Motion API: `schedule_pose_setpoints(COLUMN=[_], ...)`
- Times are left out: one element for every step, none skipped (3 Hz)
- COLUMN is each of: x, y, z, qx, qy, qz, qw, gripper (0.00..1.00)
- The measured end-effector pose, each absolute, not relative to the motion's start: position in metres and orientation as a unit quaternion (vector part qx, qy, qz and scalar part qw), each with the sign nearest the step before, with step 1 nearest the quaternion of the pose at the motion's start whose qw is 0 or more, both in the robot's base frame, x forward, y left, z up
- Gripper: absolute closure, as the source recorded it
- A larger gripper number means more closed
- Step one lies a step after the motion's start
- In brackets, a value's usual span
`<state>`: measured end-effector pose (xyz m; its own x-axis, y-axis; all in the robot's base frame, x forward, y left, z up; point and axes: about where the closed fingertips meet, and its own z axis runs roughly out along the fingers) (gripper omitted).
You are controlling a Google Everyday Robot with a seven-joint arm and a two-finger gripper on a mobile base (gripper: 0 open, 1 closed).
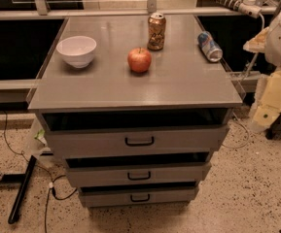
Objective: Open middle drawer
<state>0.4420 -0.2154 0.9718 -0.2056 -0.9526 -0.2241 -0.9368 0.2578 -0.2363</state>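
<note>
The grey cabinet (130, 89) has three drawers stacked at its front. The middle drawer (179, 173) has a small black bar handle (139, 176). It stands a little out, with a dark gap above its front. The taller top drawer (188, 141) and the narrowest bottom drawer (174, 195) also stand slightly out. My gripper (262, 116) hangs at the right edge of the view, on the cream end of the white arm. It is beside the cabinet's right front corner, apart from it and higher than the cabinet top. It touches no drawer.
On the cabinet top stand a white bowl (76, 50), a red apple (139, 59) and an upright can (156, 31). Another can (209, 46) lies on its side. A black pole (21, 191) and cables lie on the speckled floor at the left. A dark counter runs behind.
</note>
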Motion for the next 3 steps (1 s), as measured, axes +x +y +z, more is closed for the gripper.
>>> schedule_pose_setpoints(x=[0.452,0.459,0.454], y=[-0.21,-0.208,-0.208], z=[0.93,0.877,0.831], qx=[-0.621,-0.631,-0.639], qy=[0.766,0.75,0.728], qz=[0.014,0.059,0.091], qw=[0.166,0.188,0.234], gripper=[0.0,0.0,0.0])
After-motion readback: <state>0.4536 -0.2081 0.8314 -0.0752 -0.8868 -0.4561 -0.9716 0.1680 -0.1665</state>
